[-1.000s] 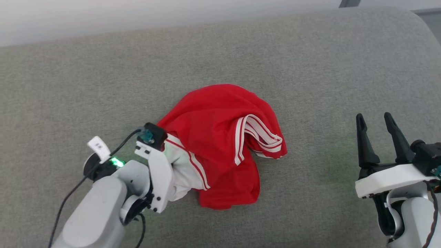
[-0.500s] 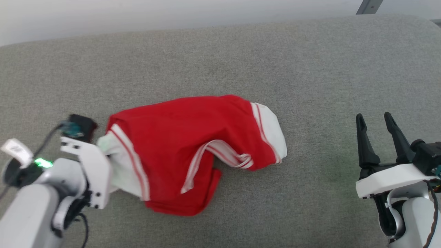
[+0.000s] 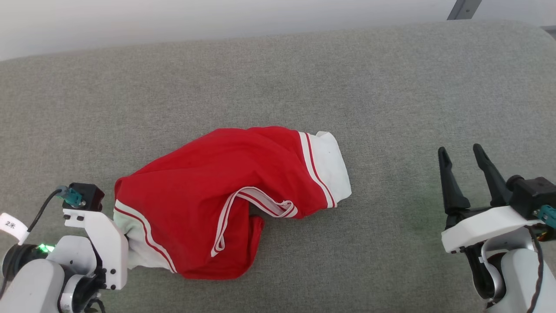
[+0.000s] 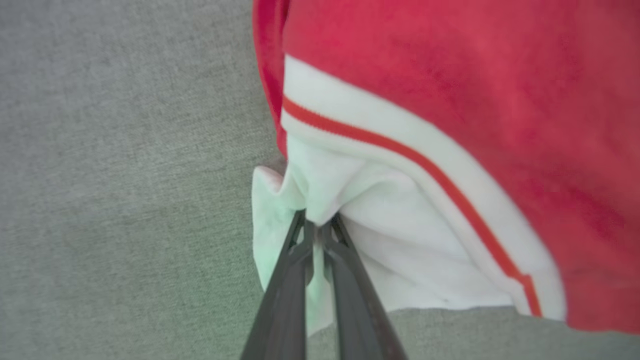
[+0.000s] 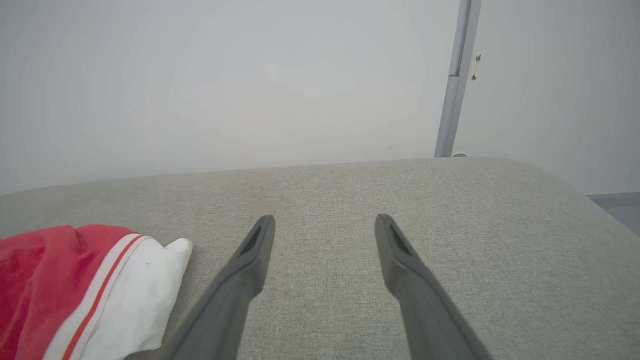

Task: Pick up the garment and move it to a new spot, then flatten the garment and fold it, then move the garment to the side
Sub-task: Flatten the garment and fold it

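Burying its tips, left pincer [image 4: 318, 223] clamps the garment [image 3: 208, 174].

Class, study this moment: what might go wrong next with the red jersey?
The left tool pinches only a small bunch of white sleeve; it may slip free. The garment lies crumpled, so pulling from one corner may twist it further while the right tool stands open, apart.

The garment [image 3: 208, 191] is soft matt cloth, red and white. The counter [image 3: 304, 74] wears coarse grey woven fabric. The right tool [image 3: 459, 148] has matt dark plastic fingers [image 3: 451, 187] and a smooth white plastic mount [image 3: 482, 224].
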Available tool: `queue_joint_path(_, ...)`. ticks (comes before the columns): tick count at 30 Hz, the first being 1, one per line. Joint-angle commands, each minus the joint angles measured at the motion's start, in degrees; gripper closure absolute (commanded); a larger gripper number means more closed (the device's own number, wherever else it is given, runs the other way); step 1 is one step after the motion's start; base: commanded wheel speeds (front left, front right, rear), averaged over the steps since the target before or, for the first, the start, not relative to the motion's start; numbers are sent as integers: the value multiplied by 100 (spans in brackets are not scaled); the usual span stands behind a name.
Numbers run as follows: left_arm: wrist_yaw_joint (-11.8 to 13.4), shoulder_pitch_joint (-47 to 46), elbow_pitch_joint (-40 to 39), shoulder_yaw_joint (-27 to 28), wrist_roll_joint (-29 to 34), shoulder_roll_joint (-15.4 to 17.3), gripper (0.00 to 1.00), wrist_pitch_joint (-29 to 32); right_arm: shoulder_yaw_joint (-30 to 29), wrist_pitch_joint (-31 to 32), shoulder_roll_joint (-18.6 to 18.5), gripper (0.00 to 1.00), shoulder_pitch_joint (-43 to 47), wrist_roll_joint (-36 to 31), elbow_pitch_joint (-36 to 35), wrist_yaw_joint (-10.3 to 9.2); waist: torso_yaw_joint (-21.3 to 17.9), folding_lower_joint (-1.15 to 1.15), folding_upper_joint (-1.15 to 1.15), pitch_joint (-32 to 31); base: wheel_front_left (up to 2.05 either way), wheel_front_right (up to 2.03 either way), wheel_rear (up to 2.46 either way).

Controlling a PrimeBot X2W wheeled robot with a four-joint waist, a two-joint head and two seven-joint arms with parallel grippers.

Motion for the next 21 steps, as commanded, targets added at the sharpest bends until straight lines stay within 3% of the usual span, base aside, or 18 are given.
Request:
queue_joint_path(1, -61, -49, 59, -38, -12, -42, 52, -91, 69, 60, -27, 0, -54, 29, -16, 0, 10, 0, 0, -16, 0, 0, 0)
queue_joint_path(2, -90, -73, 59, -47, -18, -74, 9, -162, 101, 102, -43, 0, -51, 51, -24, 0, 23, 0, 0, -29, 0, 0, 0)
queue_joint_path(3, -93, -83, 55, -19, -67, -120, 0, -234, 147, 142, -64, 0, -51, 65, -26, -1, 38, 0, 0, -44, 0, 0, 0)
queue_joint_path(12, -7, 114, -415, 123, -21, -202, 0, -898, 598, 568, -265, 0, -125, 311, -85, 0, 266, 0, 0, -154, 0, 0, 0)
queue_joint_path(21, 40, 388, -1025, 196, 356, -362, 0, -2326, 1329, 1429, -665, 0, -465, 582, 22, 0, 697, 0, 0, -175, 0, 0, 0)
